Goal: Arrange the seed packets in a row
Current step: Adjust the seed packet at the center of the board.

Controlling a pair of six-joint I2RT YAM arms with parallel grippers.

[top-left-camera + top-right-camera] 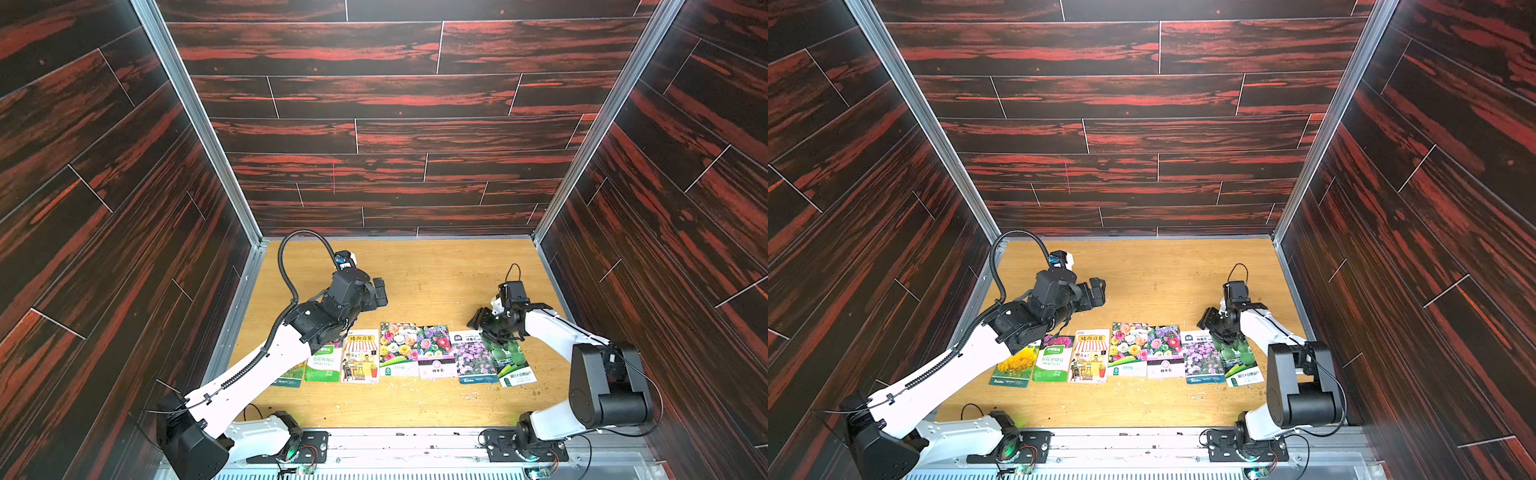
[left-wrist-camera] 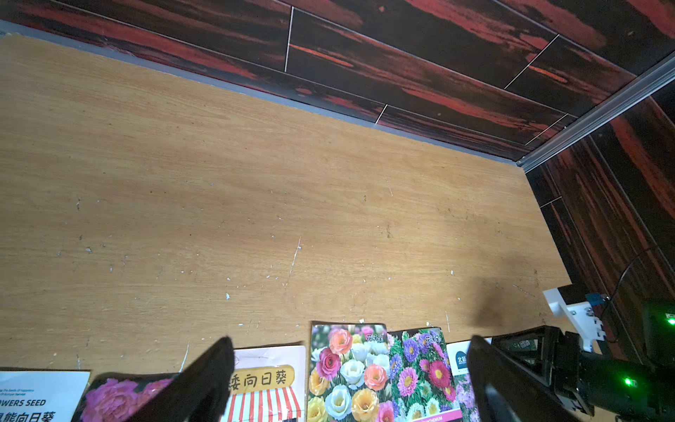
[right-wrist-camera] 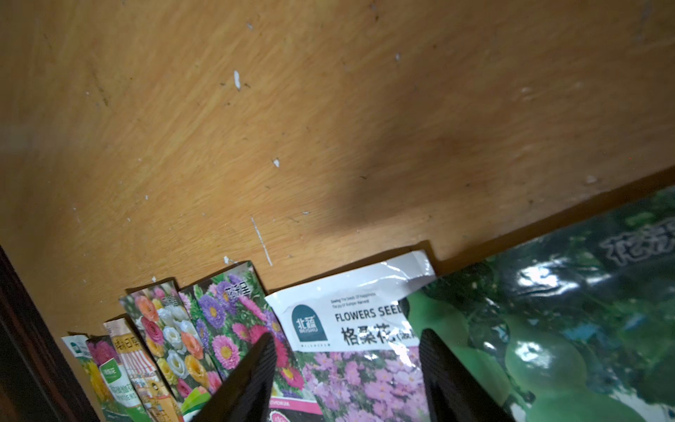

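Nearest the top camera, the metal rail [image 1: 395, 444] carries both arm bases. Beyond it, seven seed packets [image 1: 1128, 351] lie flat on the wooden surface [image 1: 436, 278]. They sit side by side in one row that runs from under the left forearm to under the right tool [image 1: 482, 328].

Counting away from the right tool, the first is a green gourd packet [image 1: 1241, 363], skewed, its edge lapping over the purple-flower packet [image 1: 1202, 361] beside it. Then come an aster packet [image 1: 1165, 349], a mixed-rose packet [image 1: 1128, 347] and a cartoon-shop packet [image 1: 1089, 355]. Last are a green packet with a pink bloom [image 1: 1052, 359] and a sunflower packet [image 1: 1016, 368], which the left arm half hides in a top view.

The right tool hovers low over the far ends of the gourd and purple-flower packets. In the right wrist view its two fingers [image 3: 263, 365] stand partly apart, with the purple-flower packet's white header showing between them and nothing clamped. Whether a fingertip touches the gourd packet I cannot tell.

The left tool [image 1: 380, 293] hangs above bare surface just past the row's far edge, jaws spread wide and empty. In the left wrist view its fingers [image 2: 215, 369] frame the cartoon-shop, mixed-rose and aster packets, which lie on its base side. The two tools are well apart.
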